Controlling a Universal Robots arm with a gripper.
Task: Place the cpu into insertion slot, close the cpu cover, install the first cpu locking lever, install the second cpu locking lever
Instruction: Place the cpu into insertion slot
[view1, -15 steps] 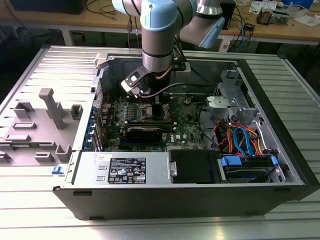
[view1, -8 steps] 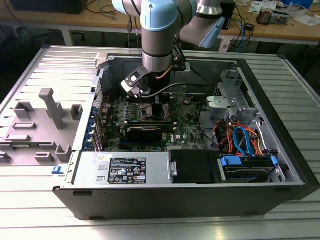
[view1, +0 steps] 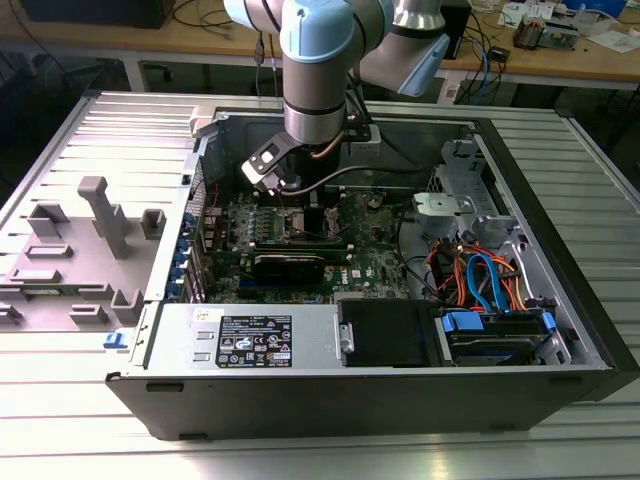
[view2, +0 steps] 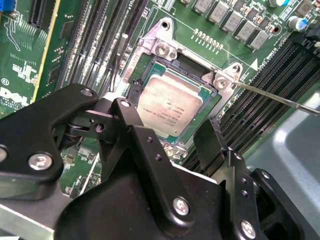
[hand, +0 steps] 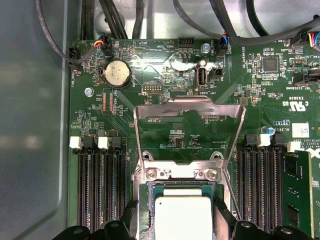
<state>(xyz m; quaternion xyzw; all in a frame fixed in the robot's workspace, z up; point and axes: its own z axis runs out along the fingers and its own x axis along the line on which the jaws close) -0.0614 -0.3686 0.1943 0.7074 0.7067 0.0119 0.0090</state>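
The cpu (view2: 169, 107) lies flat in the insertion slot (view2: 150, 45), its silver-grey top facing up; it also shows in the first wrist view (hand: 182, 219). My gripper (view2: 167, 131) stands open just over it, one black finger (view2: 131, 120) on each side, with small gaps to the chip's edges. The cpu cover (hand: 187, 106) is swung up and back from the slot, its window open over the green board. A thin wire locking lever (view2: 280, 98) sticks out from the slot's corner, unlatched. In the exterior view the gripper (view1: 305, 205) reaches down into the computer case.
Long black memory slots (hand: 100, 185) run along both sides of the socket. A coin battery (hand: 116, 74) and black cables (hand: 115, 20) lie beyond the cover. The case holds a power supply (view1: 250, 338) and drive cage (view1: 495, 330). Grey fixtures (view1: 100, 215) stand at the exterior view's left.
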